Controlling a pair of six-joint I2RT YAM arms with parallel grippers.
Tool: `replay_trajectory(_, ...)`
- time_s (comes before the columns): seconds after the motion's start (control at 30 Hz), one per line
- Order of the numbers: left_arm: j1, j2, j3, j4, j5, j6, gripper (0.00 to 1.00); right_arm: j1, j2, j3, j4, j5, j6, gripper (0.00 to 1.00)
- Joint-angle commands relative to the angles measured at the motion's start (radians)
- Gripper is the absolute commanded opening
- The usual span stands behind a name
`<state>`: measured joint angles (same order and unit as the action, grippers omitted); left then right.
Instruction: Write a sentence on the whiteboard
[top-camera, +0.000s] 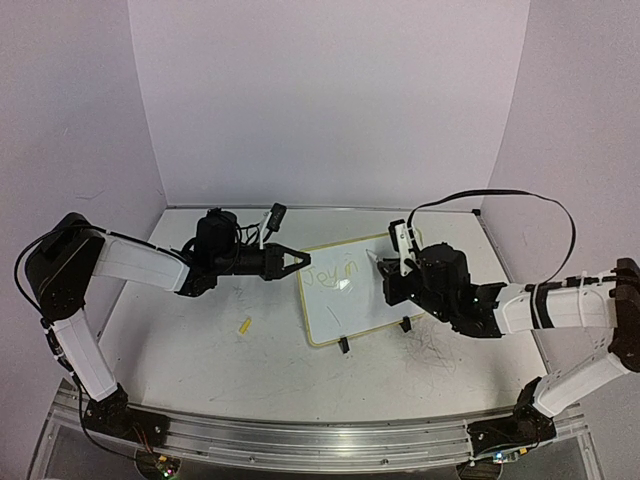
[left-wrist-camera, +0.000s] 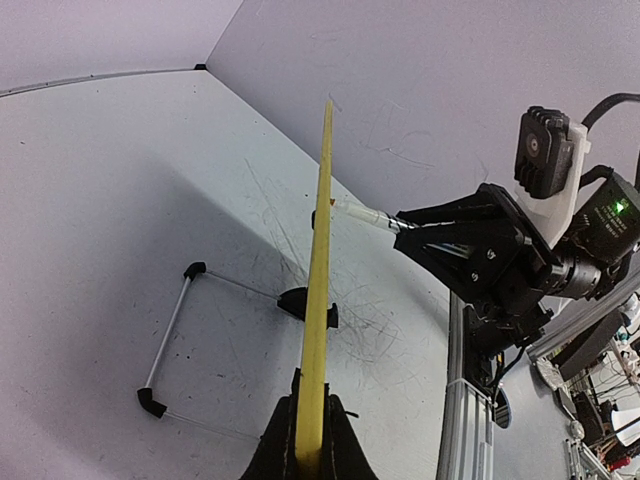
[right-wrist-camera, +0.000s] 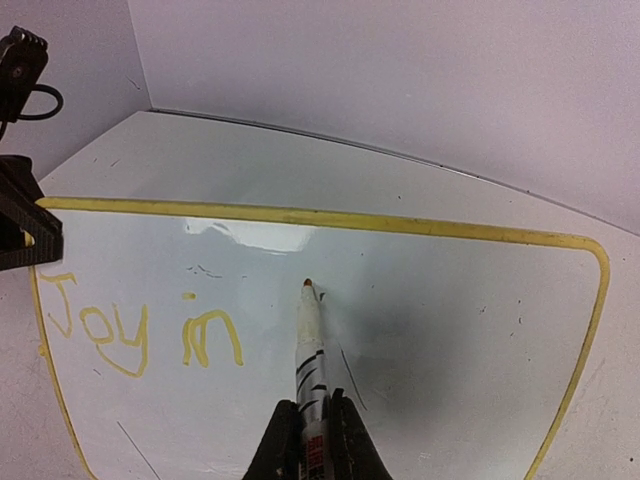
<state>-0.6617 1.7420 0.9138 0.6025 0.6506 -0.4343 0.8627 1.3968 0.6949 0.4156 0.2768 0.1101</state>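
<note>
On the board (right-wrist-camera: 450, 330), "Joy in" (right-wrist-camera: 140, 330) is done. Left claw (top-camera: 300, 261) pinches its rim, right claw (right-wrist-camera: 308, 425) grips the pen (right-wrist-camera: 310, 340); you start the next word beside it

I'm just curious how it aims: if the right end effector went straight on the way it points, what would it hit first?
The pen held in the right end effector would meet the whiteboard first, on bare surface just right of the sentence's "in"; its tip may already touch.

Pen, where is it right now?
In the right wrist view, the pen sits in the right tool, its tip at the whiteboard, just right of "Joy in".
</note>
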Motion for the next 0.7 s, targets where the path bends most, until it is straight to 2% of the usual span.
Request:
replay_trajectory(0.0, 0.014, 0.002, 0.000, -0.062, -0.090, 0.051, 0.00, 0.000, -0.001, 0.006, -0.012, 0.010, 0.022, 0.00)
replay_trajectory(0.67, 0.014, 0.001, 0.003, -0.066, -0.092, 0.049, 0.00, 0.013, -0.033, -0.095, -0.037, -0.057, 0.100, 0.00)
